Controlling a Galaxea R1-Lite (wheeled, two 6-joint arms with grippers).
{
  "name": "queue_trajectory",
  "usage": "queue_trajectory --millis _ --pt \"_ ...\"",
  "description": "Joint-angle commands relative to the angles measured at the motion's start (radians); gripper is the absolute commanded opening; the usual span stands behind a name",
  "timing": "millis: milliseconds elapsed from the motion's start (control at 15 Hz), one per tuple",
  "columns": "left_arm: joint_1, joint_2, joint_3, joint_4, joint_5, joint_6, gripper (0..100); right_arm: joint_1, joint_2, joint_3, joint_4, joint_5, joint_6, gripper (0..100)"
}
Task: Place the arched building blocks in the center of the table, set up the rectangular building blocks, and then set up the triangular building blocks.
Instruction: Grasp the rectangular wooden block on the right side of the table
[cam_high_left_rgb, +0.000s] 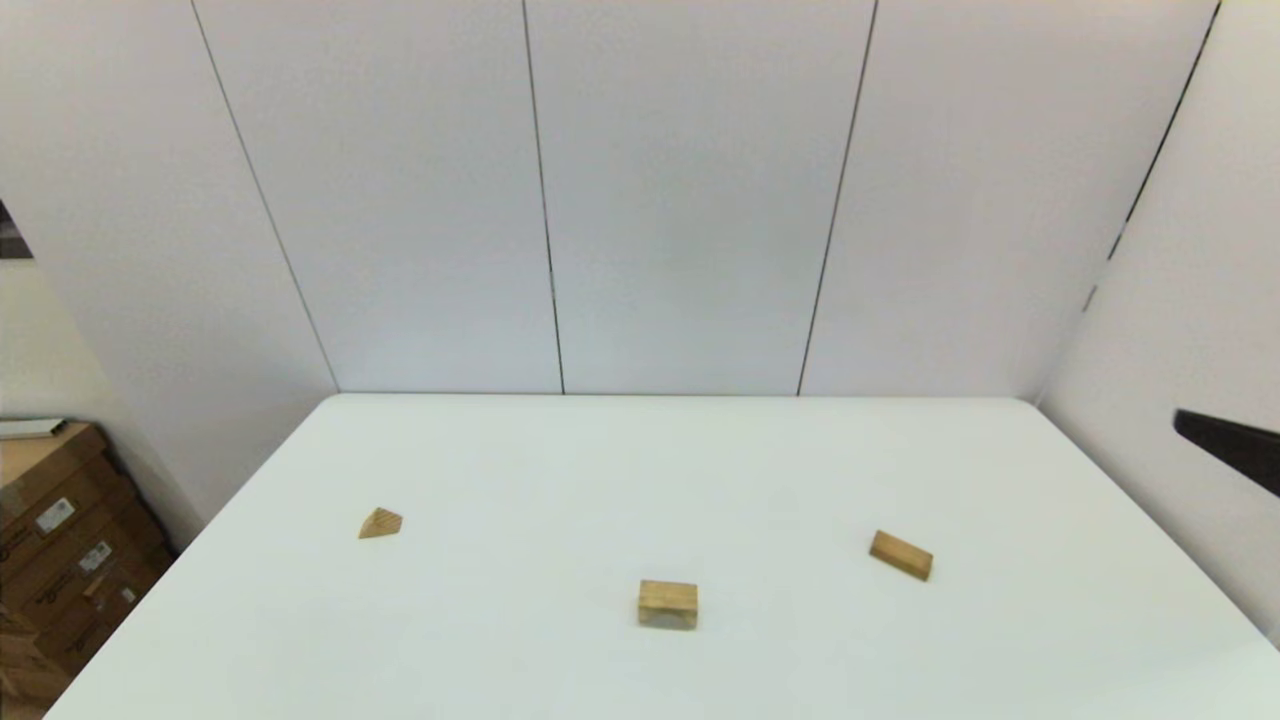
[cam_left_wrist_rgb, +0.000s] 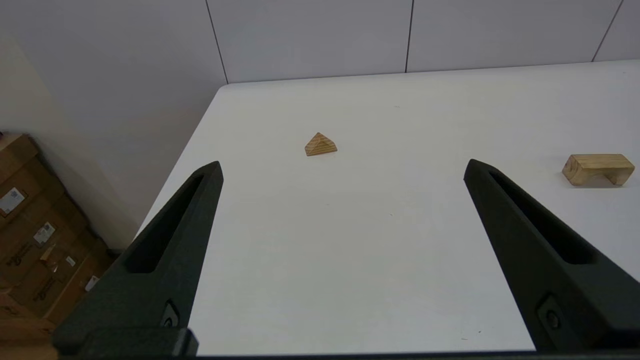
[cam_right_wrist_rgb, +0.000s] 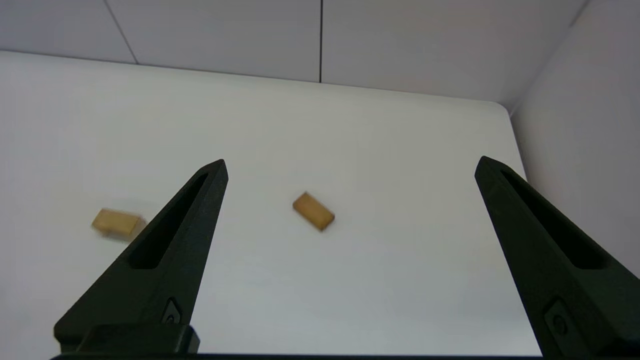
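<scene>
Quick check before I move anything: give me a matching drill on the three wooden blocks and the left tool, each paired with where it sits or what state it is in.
Column one:
1. arched block
2. rectangular block
3. triangular block
4. left tool

Column two:
A. lies flat on the robot's right side of the table
B. open, holding nothing
C. near the table's middle, standing on its two legs
D. on the robot's left side of the table

Pairs: 1-C, 2-A, 3-D, 4-B
</scene>
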Motion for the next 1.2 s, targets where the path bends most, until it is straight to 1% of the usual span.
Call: queue_trajectory --millis 67,133,267,333,533,733,800,1000,1067,1133,1200 --pt "0.000 0.002 0.000 0.000 0.000 0.000 100 -0.002 0.631 -0.493 0.235 0.000 -0.045 100" --pt "0.000 0.002 0.000 0.000 0.000 0.000 100 -0.004 0.682 -0.577 0.360 0.000 -0.072 100" --pt "0.000 0.002 0.000 0.000 0.000 0.000 100 -0.004 0.777 -0.715 0.578 0.003 -0.111 100" --pt "0.000 0.002 0.000 0.000 0.000 0.000 100 0.001 0.806 -0.738 0.612 0.003 -0.133 100" --pt "0.000 0.002 0.000 0.000 0.000 0.000 100 -0.002 0.906 -0.786 0.703 0.010 -0.274 100" --pt "0.000 0.002 0.000 0.000 0.000 0.000 100 -0.013 0.975 -0.821 0.792 0.038 -0.397 100" --pt "0.000 0.002 0.000 0.000 0.000 0.000 100 -0.021 0.988 -0.823 0.821 0.040 -0.457 100" --pt "0.000 0.002 0.000 0.000 0.000 0.000 100 -0.028 1.019 -0.823 0.907 0.046 -0.676 100" --pt "0.000 0.002 0.000 0.000 0.000 0.000 100 -0.030 1.030 -0.823 0.930 0.052 -0.737 100" --pt "0.000 0.002 0.000 0.000 0.000 0.000 100 -0.028 1.044 -0.823 0.936 0.056 -0.791 100" --pt "0.000 0.002 0.000 0.000 0.000 0.000 100 -0.027 1.059 -0.823 0.934 0.056 -0.820 100"
